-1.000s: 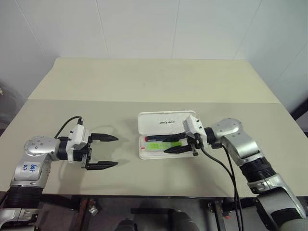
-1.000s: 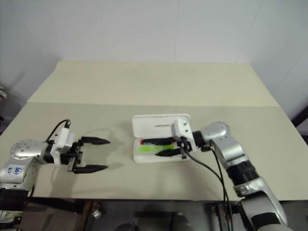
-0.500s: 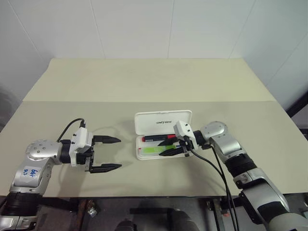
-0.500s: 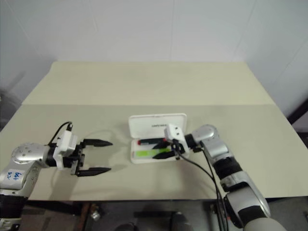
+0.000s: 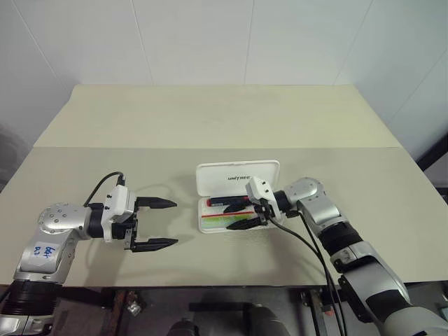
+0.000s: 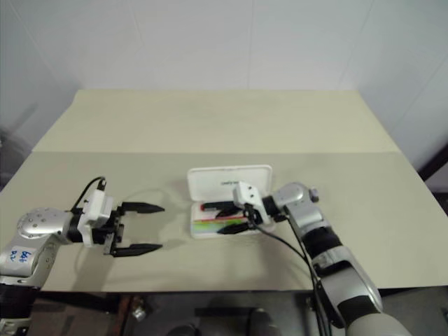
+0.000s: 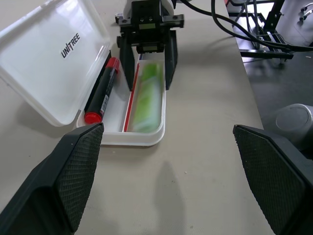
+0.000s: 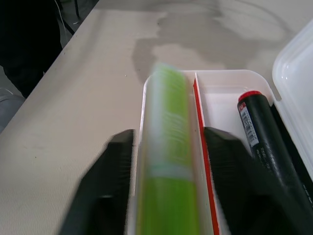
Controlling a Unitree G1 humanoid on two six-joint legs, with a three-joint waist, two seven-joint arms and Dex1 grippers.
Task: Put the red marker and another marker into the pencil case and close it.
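Observation:
The white pencil case (image 5: pixel 238 178) lies open mid-table, its lid (image 7: pixel 46 58) tilted back. The red marker (image 7: pixel 100 93) rests in the tray's far compartment beside the lid. The lime-green highlighter (image 7: pixel 149 98), the other marker, lies lengthwise in the near compartment and looks blurred in the right wrist view (image 8: pixel 166 147). My right gripper (image 5: pixel 233 217) hangs low over the tray, open, one finger (image 8: pixel 115 176) on each side of the highlighter with narrow gaps. My left gripper (image 5: pixel 173 222) stands open above bare table left of the case, holding nothing.
The beige table (image 5: pixel 210 119) stretches far behind the case, with a seam across its middle. Black cables (image 5: pixel 308 245) trail from my right wrist toward the front edge. Past the table's right edge stand a dark floor and a metal frame (image 7: pixel 264 29).
My right gripper has opened and let go of the green highlighter, which now lies in the tray. It also sank and slid slightly left. The left gripper stayed put.

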